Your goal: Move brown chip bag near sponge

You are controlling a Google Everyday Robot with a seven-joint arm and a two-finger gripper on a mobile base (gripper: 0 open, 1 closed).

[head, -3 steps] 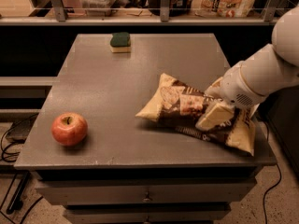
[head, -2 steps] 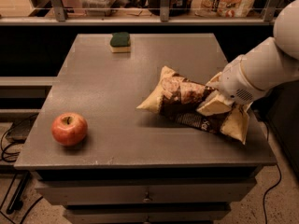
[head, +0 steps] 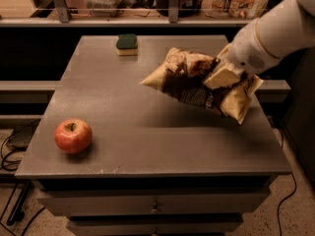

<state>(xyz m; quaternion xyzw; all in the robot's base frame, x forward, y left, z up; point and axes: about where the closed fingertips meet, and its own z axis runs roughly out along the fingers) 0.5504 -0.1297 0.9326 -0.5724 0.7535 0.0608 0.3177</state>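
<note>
Tool (head: pixel 220 76) over the right side of the desk (head: pixel 147 146), clamped on the brown chip bag (head: pixel 189 80), white arm (head: pixel 275 33) reaching in from upper right. Nearest, at front left: red apple (head: pixel 73 135), resting alone. Farther back, held tilted above the surface (shadow underneath): the bag, pale left corner pointing leftward. Farthest, well apart from it: sponge (head: pixel 127 44) near the back edge, left of centre.

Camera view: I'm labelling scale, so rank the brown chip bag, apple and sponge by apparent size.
1. brown chip bag, gripped by the pincer at right.
2. apple.
3. sponge, though it lies farther back, so less sure.
</note>
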